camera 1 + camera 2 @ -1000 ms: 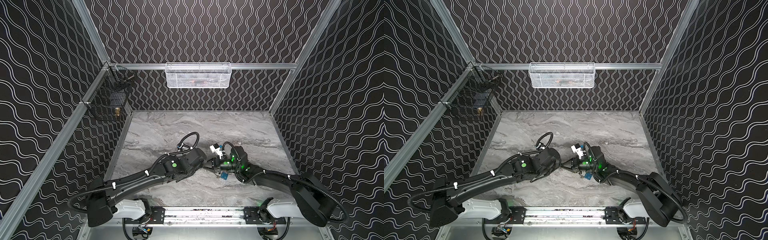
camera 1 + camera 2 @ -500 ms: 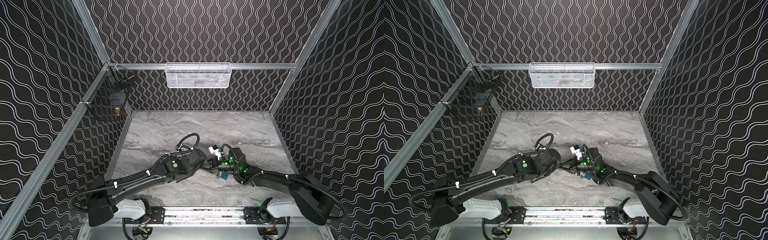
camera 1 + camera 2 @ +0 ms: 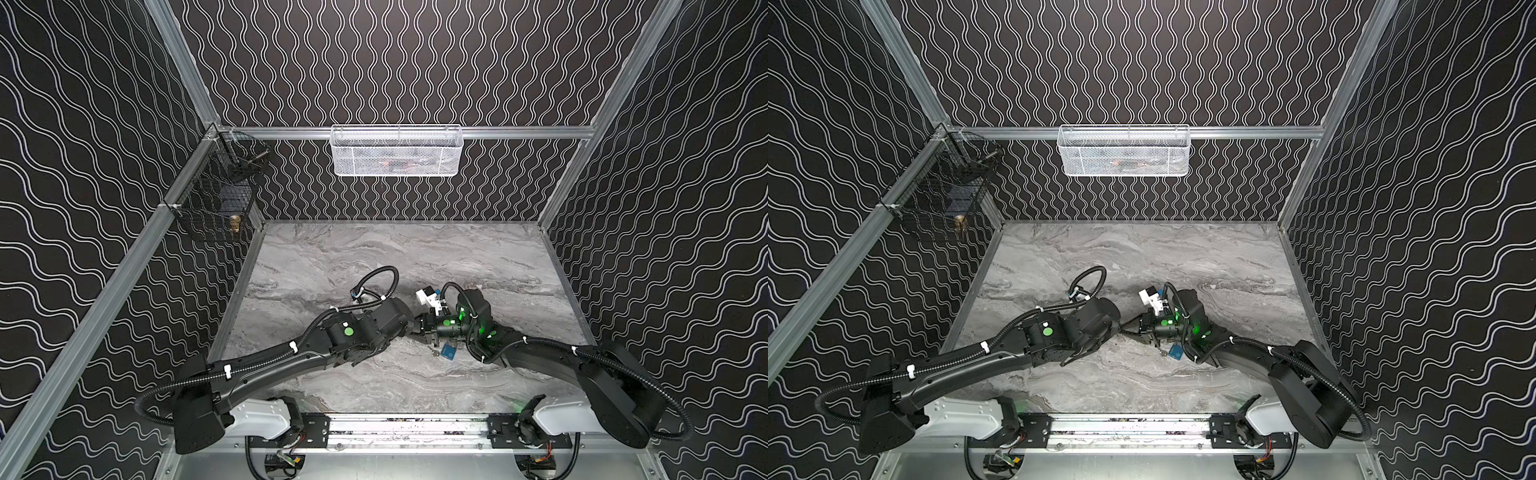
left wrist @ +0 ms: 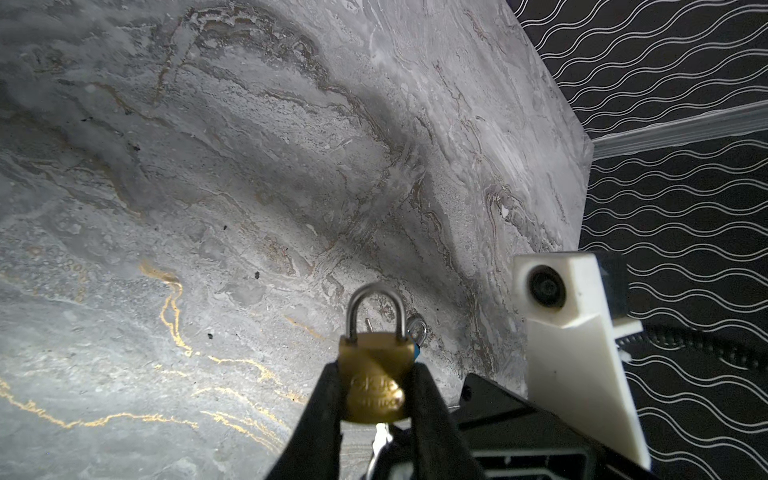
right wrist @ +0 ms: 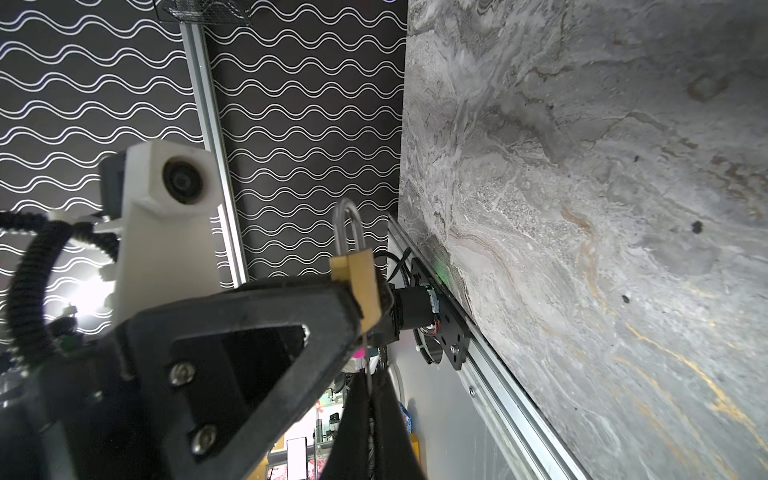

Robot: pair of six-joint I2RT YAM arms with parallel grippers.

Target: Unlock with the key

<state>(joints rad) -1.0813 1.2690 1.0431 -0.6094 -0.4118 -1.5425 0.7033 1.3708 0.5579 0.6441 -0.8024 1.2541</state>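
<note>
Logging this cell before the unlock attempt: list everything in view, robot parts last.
padlock: 1, brass with silver shackle, between the left hand's fingers
key: 1, silver, at the padlock's underside
blue tag: 1, blue, close by the right hand
silver ring: 1, silver, next to the blue tag
white mesh basket: 1, white, on the back wall rail; contents unclear
black wire basket: 1, black, on the left wall rail
brass item: 1, brass, inside the black wire basket
table: 1, grey marble, under both arms
left hand: 1, black, shut on the padlock
right hand: 1, black, shut on the key
</note>
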